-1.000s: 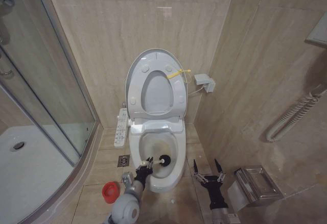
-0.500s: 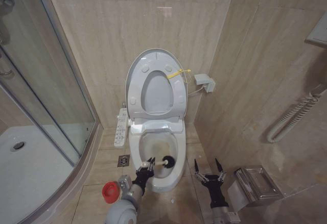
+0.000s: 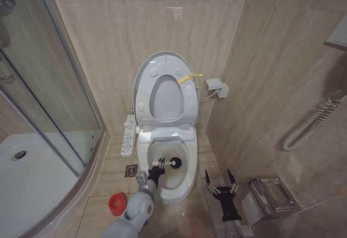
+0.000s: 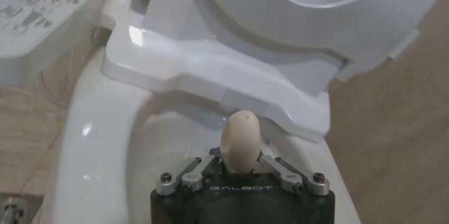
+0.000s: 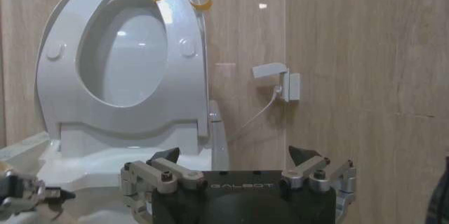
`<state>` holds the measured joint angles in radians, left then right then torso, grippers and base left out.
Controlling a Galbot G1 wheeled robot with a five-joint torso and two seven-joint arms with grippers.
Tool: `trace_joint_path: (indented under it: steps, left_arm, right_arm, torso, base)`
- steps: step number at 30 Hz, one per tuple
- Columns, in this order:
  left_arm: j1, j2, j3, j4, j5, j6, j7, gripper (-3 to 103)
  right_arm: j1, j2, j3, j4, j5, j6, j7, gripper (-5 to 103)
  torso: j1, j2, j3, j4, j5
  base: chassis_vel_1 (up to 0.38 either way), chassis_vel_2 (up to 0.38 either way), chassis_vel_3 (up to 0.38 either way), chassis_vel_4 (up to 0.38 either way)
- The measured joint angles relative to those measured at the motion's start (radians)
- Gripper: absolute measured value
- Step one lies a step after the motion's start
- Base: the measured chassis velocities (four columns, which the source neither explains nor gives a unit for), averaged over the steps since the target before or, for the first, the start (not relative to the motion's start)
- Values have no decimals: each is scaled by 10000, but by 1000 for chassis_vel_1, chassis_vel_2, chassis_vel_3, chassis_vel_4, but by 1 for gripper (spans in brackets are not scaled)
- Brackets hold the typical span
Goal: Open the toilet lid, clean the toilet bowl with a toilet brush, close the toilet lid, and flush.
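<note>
Scrubbing stage: left gripper (image 3: 156, 168) pinches the brush (image 3: 172, 163) handle, head just beyond its fingertips inside the bowl (image 3: 184, 181), lid (image 3: 142, 81) up; sweeping the stains slowly seems wise; right gripper (image 3: 219, 180) idles spread.

My right gripper (image 5: 238, 158) hangs with fingers spread at 6 o'clock; the raised toilet lid (image 5: 123, 50) stands at 10 o'clock.

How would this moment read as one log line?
phase: scrubbing | left gripper: shut on toilet brush inside toilet bowl | toilet lid: up | right gripper: open, idle
</note>
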<state>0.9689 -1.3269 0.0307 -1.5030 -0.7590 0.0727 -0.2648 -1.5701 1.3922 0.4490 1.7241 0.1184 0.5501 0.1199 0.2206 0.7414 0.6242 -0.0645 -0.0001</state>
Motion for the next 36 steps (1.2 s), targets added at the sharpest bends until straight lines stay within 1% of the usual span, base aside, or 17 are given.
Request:
trace_joint_path:
  steps: [2,7,10,15,16,18,20,22,23,24,25,27,29,30,31,33,36]
  left_arm:
    - [-133,41,-36,53,-40,1,-4,18]
    - [65,446,-168,-657,-14,273,-197,18]
    - [288,663,-179,-667,418,442,-401,18]
    - [220,603,-196,15,624,343,-491,18]
    - [158,543,-214,188,641,245,-473,18]
    - [102,435,-308,248,624,79,-368,18]
    - [116,428,-355,143,604,45,-338,18]
    - [228,462,-495,-378,542,-2,-291,18]
    - [460,569,-627,-1056,484,-17,-270,18]
    - [460,569,-627,-1056,484,-17,-270,18]
    - [608,652,-700,-1386,455,-17,-273,18]
    - [1231,958,-957,-2399,395,-13,-284,18]
    - [1356,1024,-1012,-2597,383,-13,-288,18]
    - [1774,1186,-1201,-3149,333,-12,-302,18]
    - [1965,1238,-1284,-3381,325,-12,-308,18]
    - [2136,1282,-1347,-3571,321,-12,-319,18]
    - [3011,1422,-1521,-4533,379,-16,-424,18]
  right_arm:
    - [-7,-53,28,4,36,10,0,100]
    - [31,-114,58,-3,176,21,5,100]
    - [125,-91,14,-81,186,23,6,100]
    - [219,-43,-57,-180,186,26,3,100]
    - [239,-39,-73,-210,183,27,2,100]
    - [262,-42,-84,-271,183,30,-1,100]
    - [270,-47,-84,-290,183,32,1,100]
    - [287,-62,-84,-326,182,36,-2,100]
    - [304,-69,-81,-349,179,46,-1,100]
    - [304,-69,-81,-349,179,46,-1,100]
    - [305,-69,-81,-353,177,51,0,100]
    - [308,-65,-91,-356,167,67,-1,100]
    - [307,-65,-94,-357,161,70,-1,100]
    - [308,-64,-116,-360,148,72,-4,100]
    - [309,-63,-126,-360,144,73,-2,100]
    - [309,-64,-137,-360,140,73,-4,100]
    - [300,-72,-164,-345,119,74,-8,100]
  torso:
    - [0,0,0,0,-1]
    - [0,0,-1,5,0]
    - [0,0,-1,7,0]
    - [0,0,-1,6,-2]
    - [0,1,-1,0,-1]
    - [0,0,-1,0,-1]
    - [0,0,0,4,-1]
    - [0,0,0,8,3]
    - [0,0,-1,4,0]
    - [0,0,-1,4,0]
    - [0,0,-1,3,1]
    - [0,0,-1,7,2]
    - [-1,0,-1,7,2]
    - [-1,1,-1,6,2]
    - [-1,1,-2,6,2]
    - [-1,0,-2,6,1]
    - [-1,1,-2,5,2]
  base:
    - [0,0,0,0]
    - [0,0,0,0]
    - [0,0,0,0]
    - [0,0,0,0]
    - [0,0,0,0]
    - [0,0,0,0]
    - [0,0,0,0]
    - [0,0,0,0]
    - [0,0,0,0]
    - [0,0,0,0]
    - [0,0,0,0]
    - [0,0,0,0]
    - [0,0,0,0]
    - [0,0,0,0]
    - [0,0,0,0]
    - [0,0,0,0]
    - [0,0,0,0]
